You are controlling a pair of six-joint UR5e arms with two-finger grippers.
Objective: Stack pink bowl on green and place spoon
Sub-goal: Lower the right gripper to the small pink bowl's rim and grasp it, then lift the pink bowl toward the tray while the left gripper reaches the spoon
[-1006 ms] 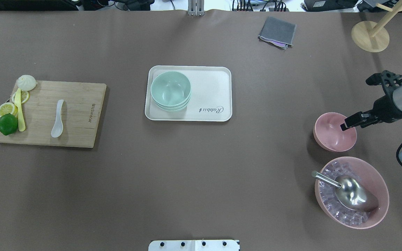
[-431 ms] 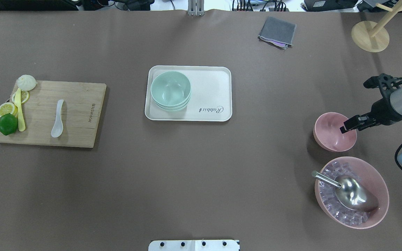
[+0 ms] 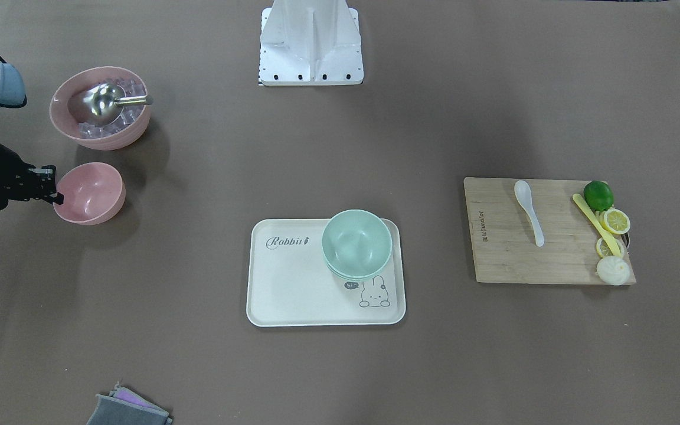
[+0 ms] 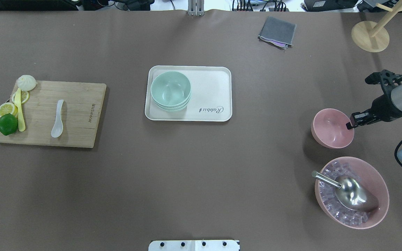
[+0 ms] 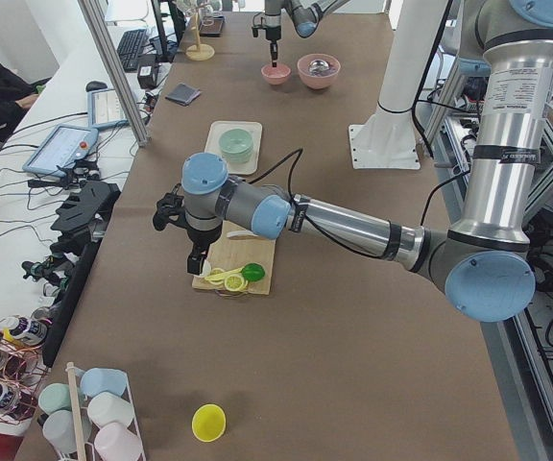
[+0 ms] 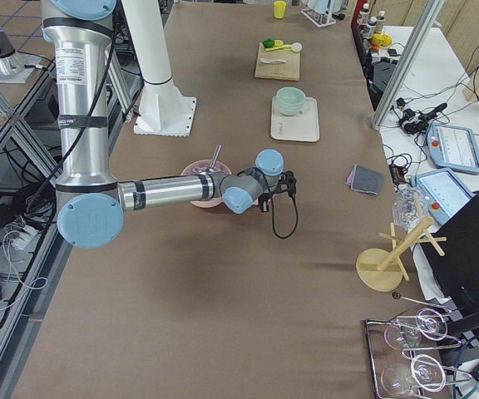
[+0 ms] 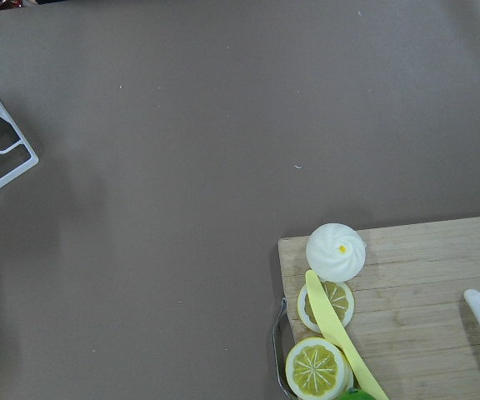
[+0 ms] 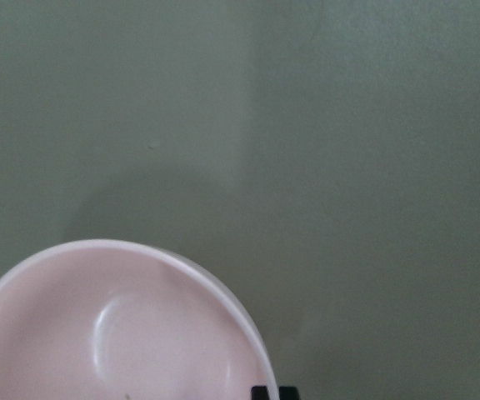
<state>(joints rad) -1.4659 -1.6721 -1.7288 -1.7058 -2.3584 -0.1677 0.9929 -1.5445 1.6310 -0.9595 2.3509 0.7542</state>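
The small pink bowl (image 4: 330,130) is at the right of the table. My right gripper (image 4: 349,125) is shut on its right rim; it also shows in the front view (image 3: 52,193). Stacked green bowls (image 4: 170,90) sit in the left end of the white tray (image 4: 215,80). The white spoon (image 4: 57,118) lies on the wooden cutting board (image 4: 79,115) at the left. My left gripper (image 5: 196,266) hangs over the board's outer end in the left side view only; I cannot tell whether it is open or shut.
A big pink bowl (image 4: 380,181) of ice with a metal scoop (image 4: 352,195) stands just in front of the small bowl. Lime, lemon slices, a bun and a yellow knife (image 4: 20,111) lie on the board's left end. A grey cloth (image 4: 277,32) and a wooden stand (image 4: 369,36) are at the far right.
My right gripper went down a little at the pink bowl's right rim and closed on it. The bowl has shifted slightly left and away from me.
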